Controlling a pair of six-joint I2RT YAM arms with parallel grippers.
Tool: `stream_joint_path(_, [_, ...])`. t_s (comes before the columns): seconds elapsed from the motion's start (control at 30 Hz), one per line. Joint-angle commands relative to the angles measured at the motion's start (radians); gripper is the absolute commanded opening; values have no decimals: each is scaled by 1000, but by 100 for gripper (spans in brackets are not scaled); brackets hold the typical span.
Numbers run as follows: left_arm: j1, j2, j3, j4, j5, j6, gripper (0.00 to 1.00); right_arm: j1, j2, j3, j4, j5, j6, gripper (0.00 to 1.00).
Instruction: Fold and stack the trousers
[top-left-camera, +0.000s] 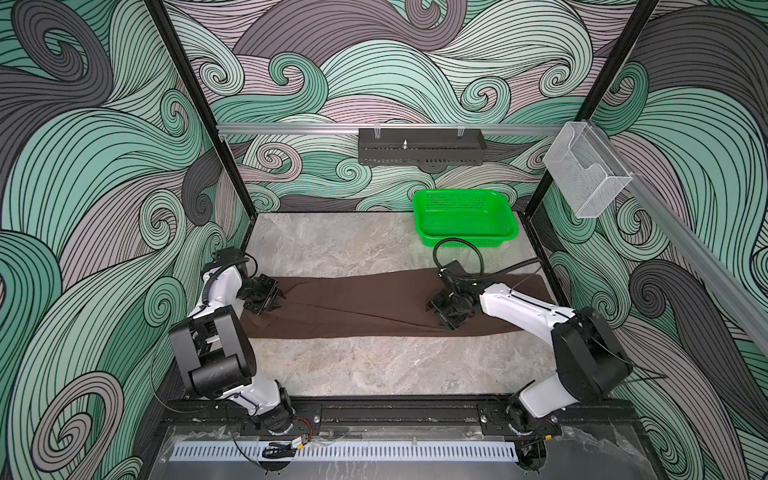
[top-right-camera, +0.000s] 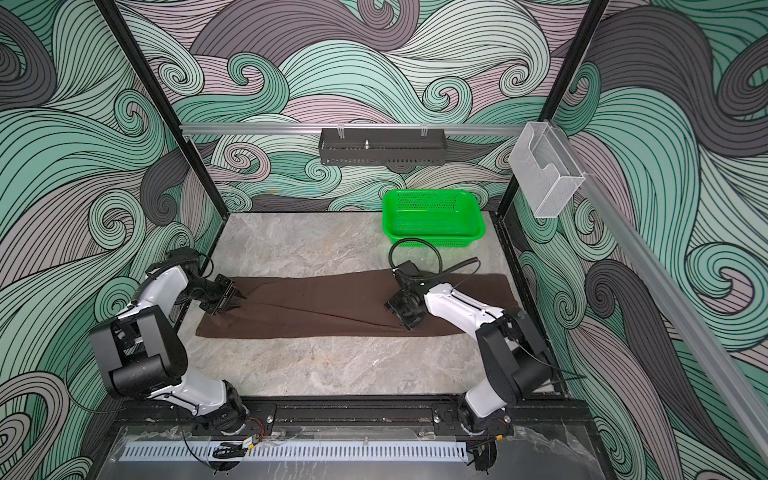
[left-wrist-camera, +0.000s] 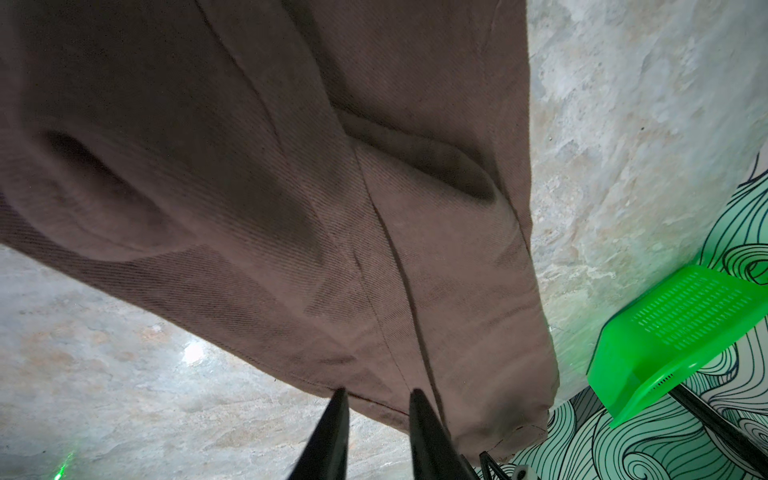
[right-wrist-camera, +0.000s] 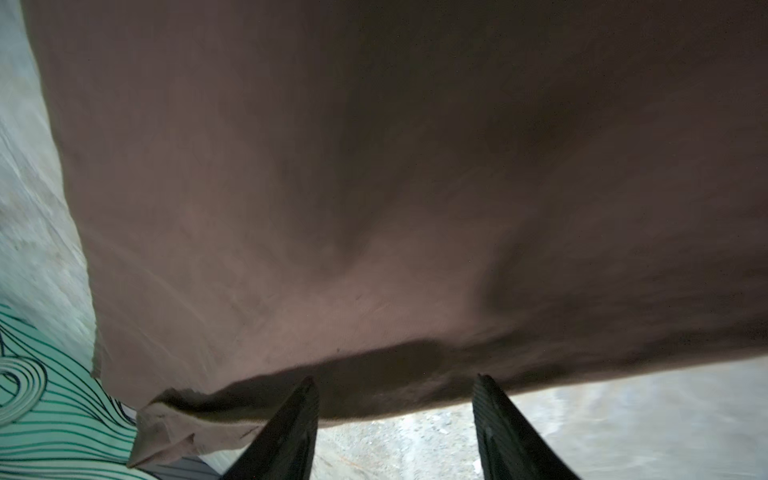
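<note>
The dark brown trousers lie flat in a long band across the marble table, legs folded one on the other. My left gripper is at their left end, its jaws a narrow gap apart, tips on the hem and bare table showing between them. My right gripper hovers low over the right part of the trousers, jaws wide apart and nothing between them. In the right wrist view the cloth edge runs just past the fingertips, and one corner is turned over.
A bright green perforated basket stands at the back right of the table. The right arm's black cable loops just in front of it. A black tray and a clear holder hang on the rails.
</note>
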Motion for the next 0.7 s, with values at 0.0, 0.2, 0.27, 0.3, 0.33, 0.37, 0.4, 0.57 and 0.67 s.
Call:
stream_joint_path(0.0, [20, -40, 9, -16, -35, -17, 29, 73, 63, 104, -20, 21, 117, 64])
stream_joint_path(0.2, [69, -76, 47, -60, -55, 7, 31, 141, 219, 218, -41, -3, 207, 65])
stream_joint_path(0.27, [86, -76, 54, -68, -54, 16, 32, 158, 246, 219, -20, -3, 234, 64])
stream_joint_path(0.3, [93, -75, 53, -66, -49, 19, 32, 167, 257, 217, -11, -3, 249, 62])
stream_joint_path(0.33, [96, -70, 51, -63, -46, 20, 32, 175, 270, 216, 1, 0, 261, 61])
stream_joint_path(0.37, [99, -65, 51, -60, -38, 20, 33, 180, 277, 211, 12, 0, 272, 59])
stream_joint_path(0.4, [99, -57, 51, -55, -31, 18, 33, 183, 287, 203, 26, 0, 283, 54])
stream_joint_path(0.57, [100, -24, 54, -42, -26, 9, 33, 184, 288, 131, 104, 2, 325, 11])
stream_joint_path(0.67, [99, -17, 54, -45, -37, 14, 34, 184, 245, 91, 119, 8, 303, 0])
